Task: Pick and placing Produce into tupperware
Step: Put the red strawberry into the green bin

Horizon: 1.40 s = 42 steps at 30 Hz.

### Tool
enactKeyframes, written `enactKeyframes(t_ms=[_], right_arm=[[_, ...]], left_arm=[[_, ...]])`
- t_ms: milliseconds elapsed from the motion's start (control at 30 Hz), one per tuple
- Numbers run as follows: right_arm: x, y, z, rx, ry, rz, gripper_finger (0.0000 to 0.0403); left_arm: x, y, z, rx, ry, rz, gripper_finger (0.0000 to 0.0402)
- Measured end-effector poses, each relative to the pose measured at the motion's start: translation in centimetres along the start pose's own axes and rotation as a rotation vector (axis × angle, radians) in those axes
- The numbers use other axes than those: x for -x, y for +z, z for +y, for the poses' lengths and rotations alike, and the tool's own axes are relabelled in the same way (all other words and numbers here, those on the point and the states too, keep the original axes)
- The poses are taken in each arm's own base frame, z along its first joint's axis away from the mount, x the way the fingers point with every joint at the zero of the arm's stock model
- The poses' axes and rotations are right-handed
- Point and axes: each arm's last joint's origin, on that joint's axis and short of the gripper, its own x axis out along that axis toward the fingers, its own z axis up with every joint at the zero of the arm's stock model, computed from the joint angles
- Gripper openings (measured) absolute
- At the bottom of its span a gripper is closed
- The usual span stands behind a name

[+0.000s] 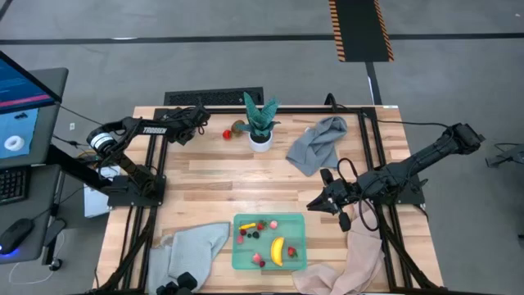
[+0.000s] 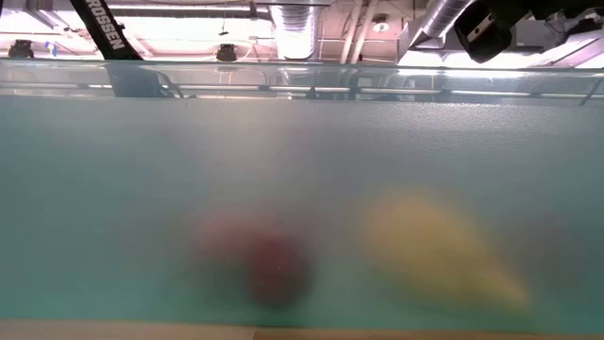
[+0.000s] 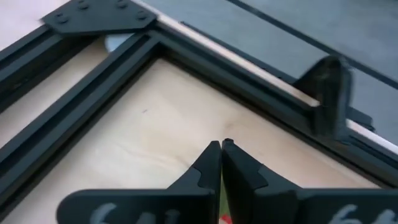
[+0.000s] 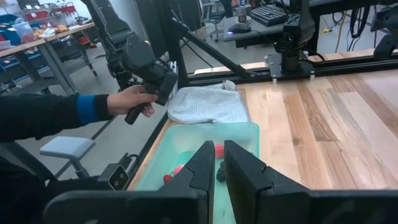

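High view, bench: a wooden bench [image 1: 246,184] inside a black frame, an arm at each side.
Tupperware: the mint-green tupperware [image 1: 242,260] sits at the near edge, about midway along, between two cloths; its open top faces up, so pieces can be lowered straight in.
Produce inside: a yellow banana [image 1: 277,250], strawberries and dark berries lie loose on the container floor, a sign that most of the sorting is done.
Produce outside: a red piece [image 1: 227,133] and a brown round piece [image 1: 237,127] remain near the far edge, just beside the potted plant [image 1: 260,123].
Left claw: the left claw [image 1: 199,117] is near the far left corner, close to those two pieces; in the left wrist view its fingers [image 3: 205,168] are pressed together, with a sliver of red and green below them. That is not a gripped piece.
Right claw: the right claw [image 1: 315,202] waits above the bench just to the right of the tupperware, fingers nearly together and holding nothing.
Right wrist view: a person's hand [image 4: 132,99] grips a dark handle beyond the bench.
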Motion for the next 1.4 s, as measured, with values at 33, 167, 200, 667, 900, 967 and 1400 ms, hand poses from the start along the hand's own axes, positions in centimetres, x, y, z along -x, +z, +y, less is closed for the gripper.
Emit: enactKeyframes(t_ms=[33, 167, 200, 667, 900, 967, 1400], right_arm=[[0.0, 0.0, 0.0, 0.000, 0.000, 0.000, 0.0059], [0.0, 0.0, 0.0, 0.000, 0.000, -0.003, 0.0059], [0.0, 0.0, 0.0, -0.001, 0.000, -0.004, 0.0059], [0.0, 0.0, 0.0, -0.001, 0.000, -0.004, 0.0059], [0.0, 0.0, 0.0, -0.001, 0.000, -0.004, 0.0059], [0.0, 0.0, 0.0, -0.001, 0.000, -0.004, 0.0059], [-0.1, 0.3, -0.6, -0.011, -0.037, -0.020, 0.0059]], left_arm=[[0.0, 0.0, -0.1, -0.006, -0.012, -0.003, 0.0000], [0.5, -0.2, -0.9, -0.017, -0.072, -0.014, 0.0000], [0.5, -0.2, -1.0, -0.023, -0.086, -0.018, 0.0000], [2.6, -0.3, -1.8, -0.125, -0.173, -0.054, 0.0000], [5.6, 1.0, -2.0, -0.145, -0.276, -0.099, 0.0000], [6.4, 1.4, -2.0, -0.144, -0.300, -0.117, 0.0000], [6.8, 1.8, -1.1, -0.109, -0.275, -0.073, 0.0000]])
